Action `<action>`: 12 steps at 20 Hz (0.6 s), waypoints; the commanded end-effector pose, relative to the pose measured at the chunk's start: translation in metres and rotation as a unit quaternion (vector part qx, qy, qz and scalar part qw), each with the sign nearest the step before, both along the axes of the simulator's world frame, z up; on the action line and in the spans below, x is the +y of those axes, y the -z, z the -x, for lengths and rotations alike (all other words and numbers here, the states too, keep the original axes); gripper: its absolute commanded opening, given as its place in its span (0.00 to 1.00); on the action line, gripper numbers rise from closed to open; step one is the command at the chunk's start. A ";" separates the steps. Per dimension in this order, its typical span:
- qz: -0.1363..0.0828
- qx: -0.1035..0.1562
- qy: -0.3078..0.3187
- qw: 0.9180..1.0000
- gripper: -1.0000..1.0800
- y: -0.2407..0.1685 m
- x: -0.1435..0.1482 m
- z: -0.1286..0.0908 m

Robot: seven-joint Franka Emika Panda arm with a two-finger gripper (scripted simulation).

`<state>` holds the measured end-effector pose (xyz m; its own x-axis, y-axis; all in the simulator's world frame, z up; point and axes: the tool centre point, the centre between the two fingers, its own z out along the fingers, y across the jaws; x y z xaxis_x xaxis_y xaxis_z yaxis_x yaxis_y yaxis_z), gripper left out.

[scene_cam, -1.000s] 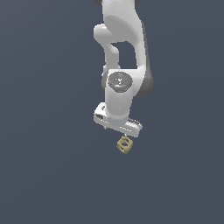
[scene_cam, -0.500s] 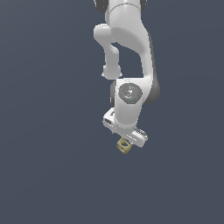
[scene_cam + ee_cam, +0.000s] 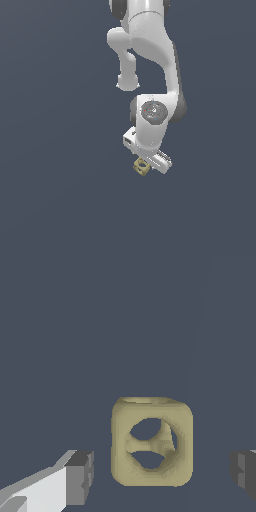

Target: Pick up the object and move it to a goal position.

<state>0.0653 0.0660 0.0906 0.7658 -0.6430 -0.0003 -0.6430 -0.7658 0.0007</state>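
The object is a tiny tan-yellow cube (image 3: pixel 141 167) with round holes in its faces, resting on the dark grey floor. My white gripper (image 3: pixel 150 164) is low over it, and the hand hides part of the cube in the exterior view. In the wrist view the cube (image 3: pixel 151 442) sits between my two fingers, with a gap on each side. One dark fingertip (image 3: pixel 80 477) stands close to the cube and the other fingertip (image 3: pixel 244 473) stands further off. The gripper (image 3: pixel 162 476) is open and touches nothing.
The floor (image 3: pixel 60 200) is a plain dark grey surface with no other objects or edges in view. My white arm (image 3: pixel 150 50) rises above the gripper toward the top of the exterior view.
My gripper has come down and toward the exterior view's right until its fingers straddle the cube. The cube has not moved.
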 end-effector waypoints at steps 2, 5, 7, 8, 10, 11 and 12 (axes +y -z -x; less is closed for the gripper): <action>0.000 0.000 0.005 1.000 0.96 0.001 0.001 -0.001; 0.000 0.000 0.003 1.000 0.96 0.002 0.001 0.000; 0.000 0.000 0.003 1.000 0.96 0.007 0.001 0.000; 0.000 0.000 0.004 1.000 0.96 0.011 0.001 0.000; 0.000 0.000 0.004 1.000 0.96 0.020 0.001 0.000; 0.000 0.000 0.004 1.000 0.96 0.026 0.001 0.000; 0.000 0.000 0.005 1.000 0.96 0.032 0.001 0.000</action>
<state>0.0657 0.0670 0.0675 0.7606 -0.6493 0.0007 -0.6493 -0.7606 -0.0008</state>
